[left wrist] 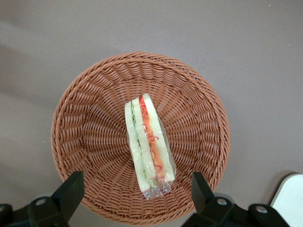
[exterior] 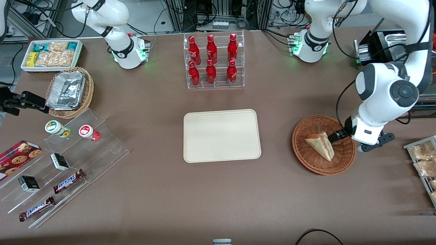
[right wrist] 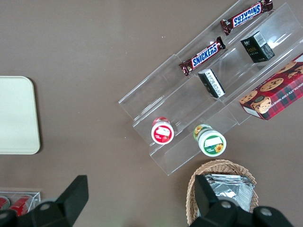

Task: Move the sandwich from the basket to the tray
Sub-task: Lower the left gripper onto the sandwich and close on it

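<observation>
The sandwich [exterior: 320,145], a wrapped triangular wedge with red-orange and green layers [left wrist: 148,145], lies in the round reddish-brown wicker basket [exterior: 308,160] [left wrist: 90,109] toward the working arm's end of the table. My left gripper [exterior: 335,136] [left wrist: 137,189] hovers over the basket, high above the sandwich. Its fingers [left wrist: 71,188] are open wide and hold nothing. The cream-beige tray [exterior: 221,135] lies flat in the middle of the table; a corner of it shows in the left wrist view [left wrist: 291,198].
A clear rack of red bottles [exterior: 213,60] stands farther from the front camera than the tray. Clear tiered shelves with snacks [exterior: 64,163], a tan basket of foil containers [exterior: 69,91] and a white bin of packets [exterior: 51,54] lie toward the parked arm's end. A rack of packets [exterior: 424,163] sits beside the basket.
</observation>
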